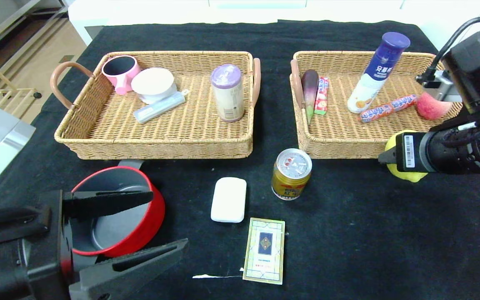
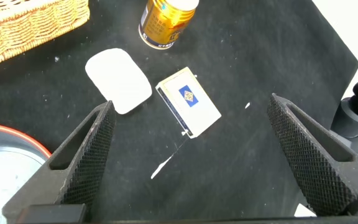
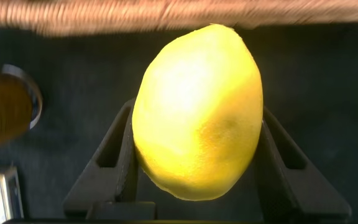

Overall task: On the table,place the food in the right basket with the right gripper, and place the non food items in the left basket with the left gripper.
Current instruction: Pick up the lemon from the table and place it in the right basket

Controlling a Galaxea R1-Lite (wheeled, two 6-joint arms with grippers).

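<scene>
The right hand point(image 3: 194, 186) gripped the lemon point(image 3: 197, 112) between its two black fingers, holding it just in front of the near wall of the right basket point(image 1: 340, 148) and clear of the black surface point(image 1: 348, 233). The step in hand looked like carrying this piece of food into that basket, which already held the white-and-blue bottle point(image 1: 375, 73), an eggplant, wrapped snacks and a pink peach-like fruit. The next move would call for lifting the lemon over the wicker rim and finding a free patch of the basket floor, probably toward the front, without knocking the upright bottle, then opening the fingers.

The left hand point(image 1: 140, 225) hung low at the near left with its fingers spread wide and nothing between them, over the red pot point(image 1: 148, 221). The white block point(image 1: 228, 199) and the card box point(image 1: 264, 250) lay near each other on the surface, and the gold can point(image 1: 291, 174) stood just in front of the gap between the baskets. The left basket point(image 1: 156, 148) held a pink mug, a white round container, a pale flat case and a purple-lidded canister. By this count, one food item and three non-food items remained on the surface besides the lemon
</scene>
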